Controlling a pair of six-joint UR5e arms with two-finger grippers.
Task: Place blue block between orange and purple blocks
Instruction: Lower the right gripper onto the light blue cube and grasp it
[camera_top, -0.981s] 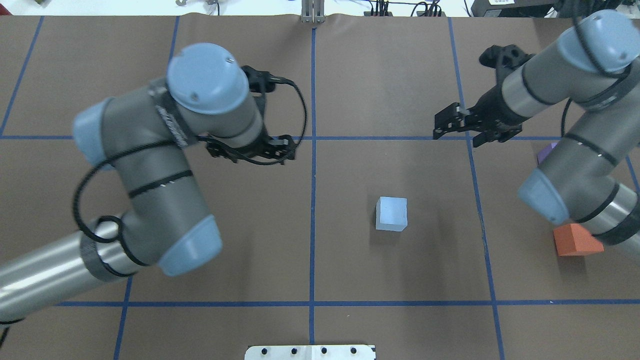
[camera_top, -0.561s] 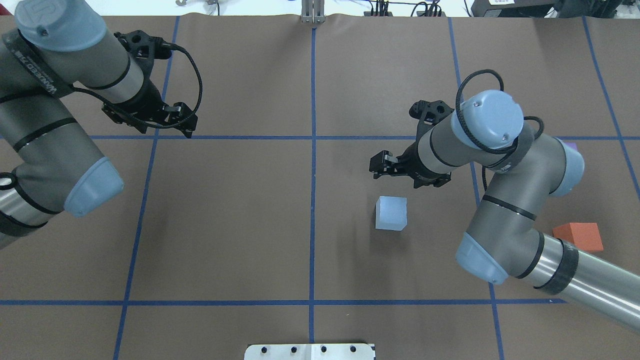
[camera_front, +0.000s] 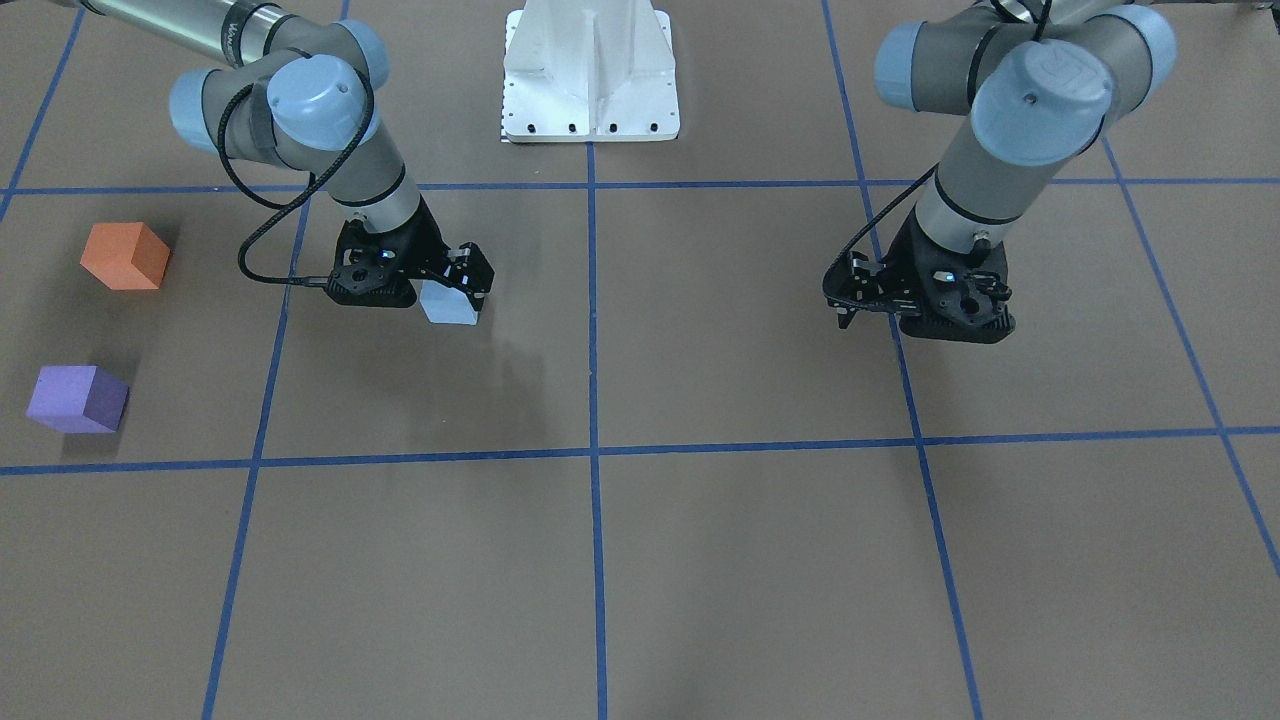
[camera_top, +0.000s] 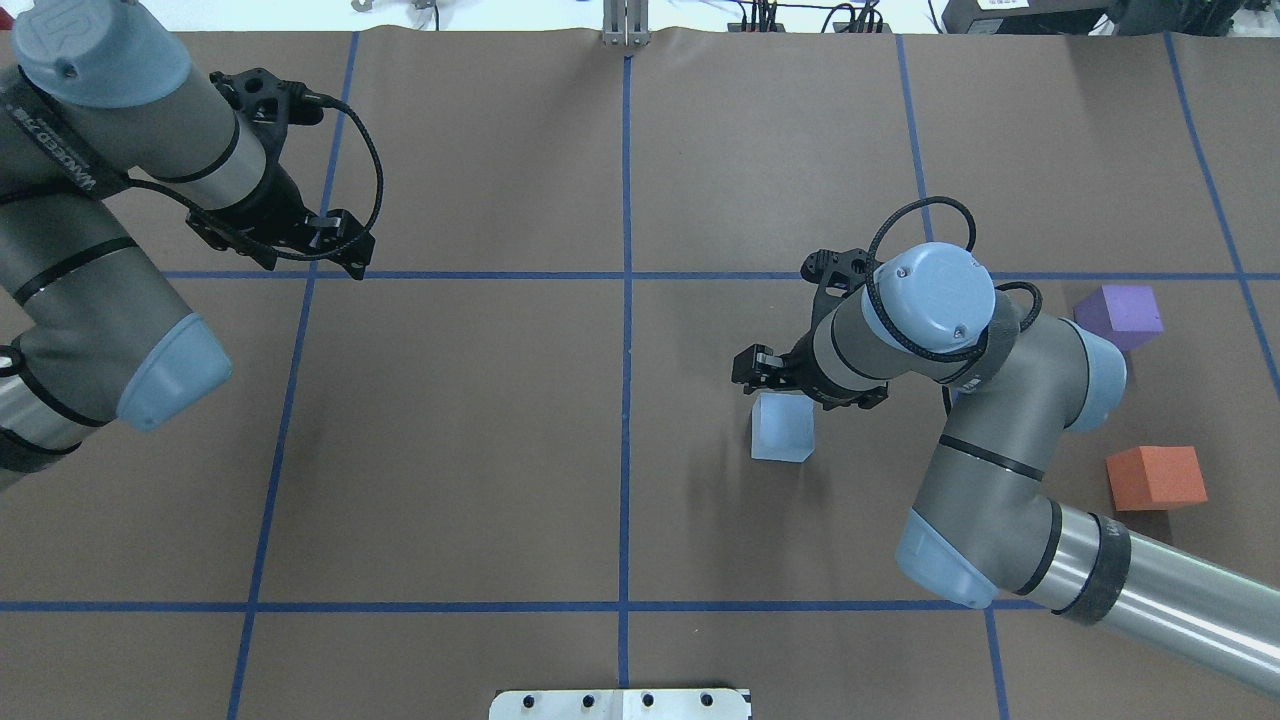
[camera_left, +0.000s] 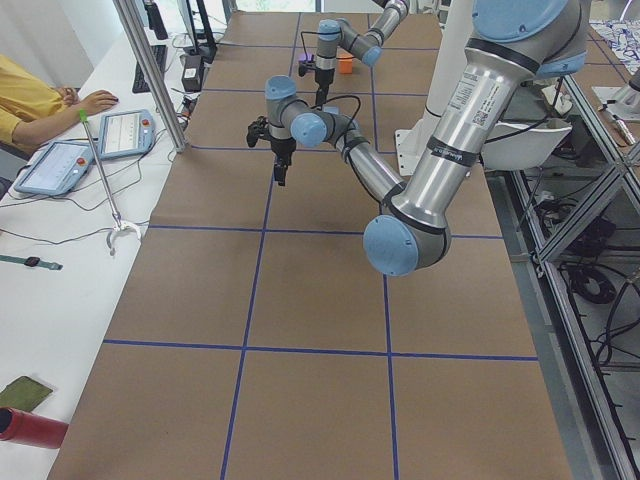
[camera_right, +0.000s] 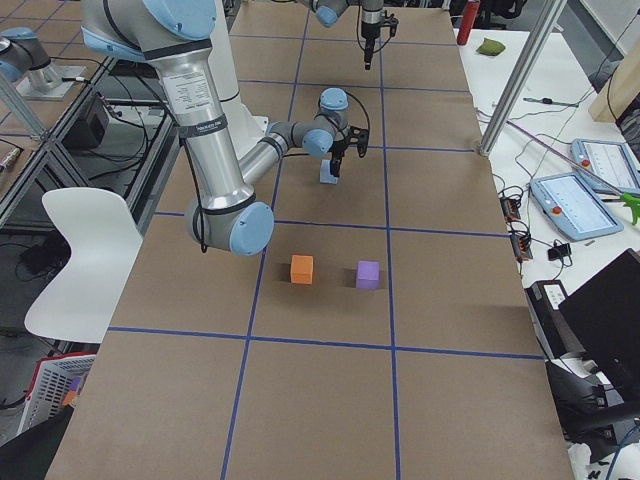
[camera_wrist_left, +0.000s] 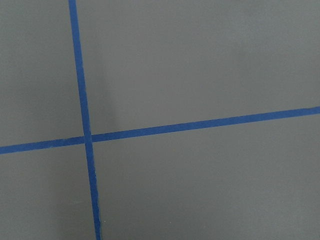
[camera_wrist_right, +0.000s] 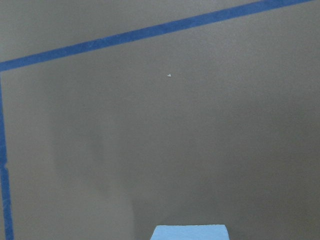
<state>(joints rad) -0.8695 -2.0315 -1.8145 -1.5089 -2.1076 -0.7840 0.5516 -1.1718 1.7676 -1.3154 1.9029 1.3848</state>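
Observation:
The light blue block (camera_top: 782, 428) sits on the brown table right of centre; it also shows in the front view (camera_front: 450, 303) and at the bottom edge of the right wrist view (camera_wrist_right: 190, 232). My right gripper (camera_top: 808, 385) hovers just over the block's far edge, looks open and holds nothing. The orange block (camera_top: 1155, 478) and the purple block (camera_top: 1120, 315) lie apart at the right side, with a gap between them. My left gripper (camera_top: 280, 240) hangs over the far left of the table, looks open and is empty. The left wrist view holds only tape lines.
Blue tape lines (camera_top: 626, 300) divide the brown table cover into squares. The white robot base plate (camera_front: 590, 70) is at the robot's edge. My right forearm (camera_top: 1150, 585) passes close in front of the orange block. A person (camera_left: 30, 100) and tablets (camera_left: 120, 130) are beside the table.
My right arm has swung in from the back right and come down over the blue block. My left arm has pulled back from the middle to the far left. The purple block now shows fully.

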